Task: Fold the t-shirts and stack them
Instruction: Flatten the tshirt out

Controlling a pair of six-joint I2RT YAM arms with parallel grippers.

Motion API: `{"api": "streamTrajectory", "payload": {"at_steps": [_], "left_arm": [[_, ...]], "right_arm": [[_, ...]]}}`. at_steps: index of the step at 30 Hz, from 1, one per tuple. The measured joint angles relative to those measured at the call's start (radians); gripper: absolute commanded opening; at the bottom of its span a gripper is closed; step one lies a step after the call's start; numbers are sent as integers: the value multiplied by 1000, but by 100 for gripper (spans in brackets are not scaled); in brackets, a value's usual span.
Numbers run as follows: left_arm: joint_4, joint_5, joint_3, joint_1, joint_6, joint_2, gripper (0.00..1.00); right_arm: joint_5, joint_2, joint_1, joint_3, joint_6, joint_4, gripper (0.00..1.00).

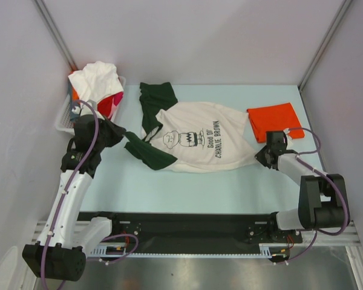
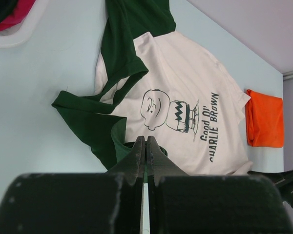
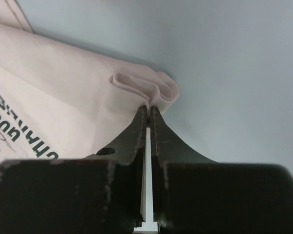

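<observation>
Pale grey walls enclose a light blue tabletop [image 1: 187, 187] with two black-and-white arms based at the bottom of the overhead view.

One cream t-shirt [image 1: 193, 142] lies spread across the middle of the frame. It has two dark green sleeves and one dark print of a cartoon boy beside the words "Good Ol' Charlie Brown". Its collar end points to the left of the frame and its hem to the right.

One orange t-shirt [image 1: 275, 119] lies folded into a rectangle at the upper right, just beside the cream shirt's hem.

One white slotted basket [image 1: 63, 118] stands at the upper left. It holds a heap topped by one white shirt [image 1: 97, 78], with a red-pink cloth [image 1: 113, 103] and a bit of orange showing beneath. How many garments are in the heap cannot be counted.

The left fingers [image 2: 136, 158] are pressed together on the edge of the lower green sleeve, at the middle left of the overhead view. The right fingers [image 3: 133, 139] are clamped on a bunched fold of the cream hem, at the middle right.
</observation>
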Motion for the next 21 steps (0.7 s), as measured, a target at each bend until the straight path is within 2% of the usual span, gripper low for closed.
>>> {"api": "streamTrajectory", "payload": {"at_steps": [8, 14, 21], "left_arm": [[7, 0, -40, 0, 0, -17, 1], [7, 1, -66, 0, 0, -19, 0], [8, 4, -66, 0, 0, -24, 1]], "right_arm": [[18, -251, 0, -86, -6, -32, 0], [25, -450, 0, -169, -12, -117, 0], [-3, -528, 0, -192, 16, -221, 0]]}}
